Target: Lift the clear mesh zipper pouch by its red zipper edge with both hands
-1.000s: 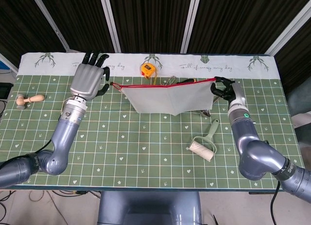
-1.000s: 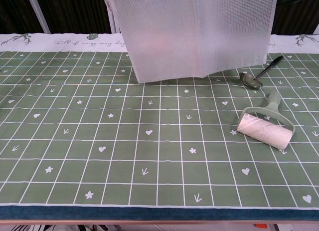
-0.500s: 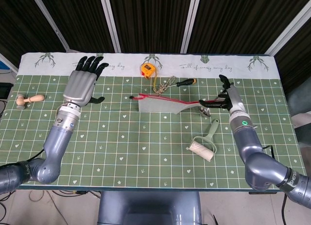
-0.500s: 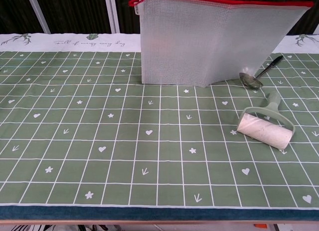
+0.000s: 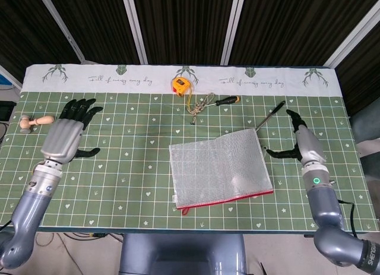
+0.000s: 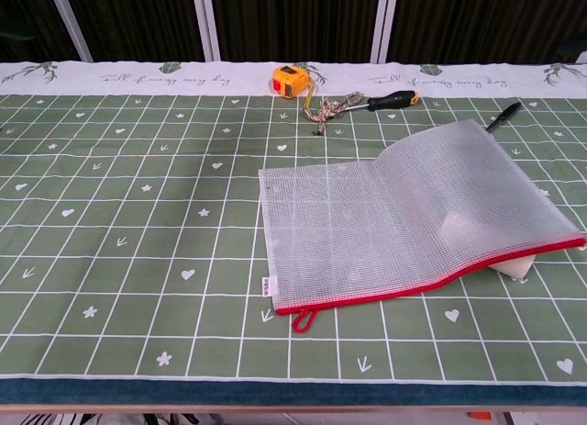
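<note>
The clear mesh zipper pouch (image 5: pixel 218 170) (image 6: pixel 413 216) lies flat on the green mat, right of centre. Its red zipper edge (image 5: pixel 228 200) (image 6: pixel 431 285) runs along the near side, with a red pull loop at the left end. My left hand (image 5: pixel 64 136) hovers open over the mat's left side, far from the pouch, fingers spread. To the right of the pouch, a short gap away, my right hand (image 5: pixel 304 142) is open with nothing in it. Neither hand shows in the chest view.
A yellow tape measure (image 5: pixel 180 85) (image 6: pixel 290 78), a tangle of cord (image 5: pixel 202 101) and a screwdriver (image 5: pixel 227 100) (image 6: pixel 393 99) lie at the back. A spoon handle (image 5: pixel 272 115) pokes out behind the pouch. A wooden mallet (image 5: pixel 35 122) sits far left. Something white (image 6: pixel 514 267) lies under the pouch's right corner.
Both hands have let the pouch go; it has dropped from hanging in the air to lying flat, covering the lint roller and spoon. Both hands have drawn back outward and toward me.
</note>
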Controlling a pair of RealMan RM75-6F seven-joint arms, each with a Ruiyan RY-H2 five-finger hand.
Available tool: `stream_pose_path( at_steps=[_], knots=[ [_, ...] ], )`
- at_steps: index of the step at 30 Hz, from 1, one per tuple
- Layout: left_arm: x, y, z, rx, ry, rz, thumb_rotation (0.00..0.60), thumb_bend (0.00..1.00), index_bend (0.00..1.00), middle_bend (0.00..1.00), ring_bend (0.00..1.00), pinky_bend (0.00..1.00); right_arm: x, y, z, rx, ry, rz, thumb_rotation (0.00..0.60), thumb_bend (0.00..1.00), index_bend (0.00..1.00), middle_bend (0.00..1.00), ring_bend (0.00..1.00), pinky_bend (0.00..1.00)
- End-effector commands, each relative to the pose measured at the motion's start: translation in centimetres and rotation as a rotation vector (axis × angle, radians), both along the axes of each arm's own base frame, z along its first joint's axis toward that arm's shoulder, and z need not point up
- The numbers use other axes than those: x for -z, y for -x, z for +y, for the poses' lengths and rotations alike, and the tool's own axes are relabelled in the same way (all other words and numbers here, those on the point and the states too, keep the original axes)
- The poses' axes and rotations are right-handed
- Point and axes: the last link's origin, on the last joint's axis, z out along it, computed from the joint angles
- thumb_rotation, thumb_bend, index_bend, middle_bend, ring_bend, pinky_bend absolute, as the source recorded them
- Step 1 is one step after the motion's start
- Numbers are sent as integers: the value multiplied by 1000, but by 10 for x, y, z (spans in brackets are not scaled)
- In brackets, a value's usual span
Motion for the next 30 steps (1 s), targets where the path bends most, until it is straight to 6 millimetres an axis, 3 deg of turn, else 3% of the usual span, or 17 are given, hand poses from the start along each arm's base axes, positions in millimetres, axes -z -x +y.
stream_pose_path(
  at_steps=[1,10,19,24,30],
  knots=[
    [-7,28,-32,-33,17,0,600,43,143,41,0,0,0,30,39,-42,-42,147,600,188,0,0,0,191],
    [10,80,-112,-37,71,66,600,37,80,0,0,0,4,86,115,-305,-67,541,600,124,0,0,0,187],
    [20,113,-153,-68,28,54,600,35,26,0,0,0,-2,126,165,-460,-13,698,600,124,0,0,0,187],
    [20,129,-156,-72,-3,79,600,34,26,0,0,0,4,138,169,-443,7,689,600,124,0,0,0,187],
    [26,132,-152,-78,25,124,600,34,21,0,0,0,5,140,166,-397,22,663,600,124,0,0,0,187]
  ],
)
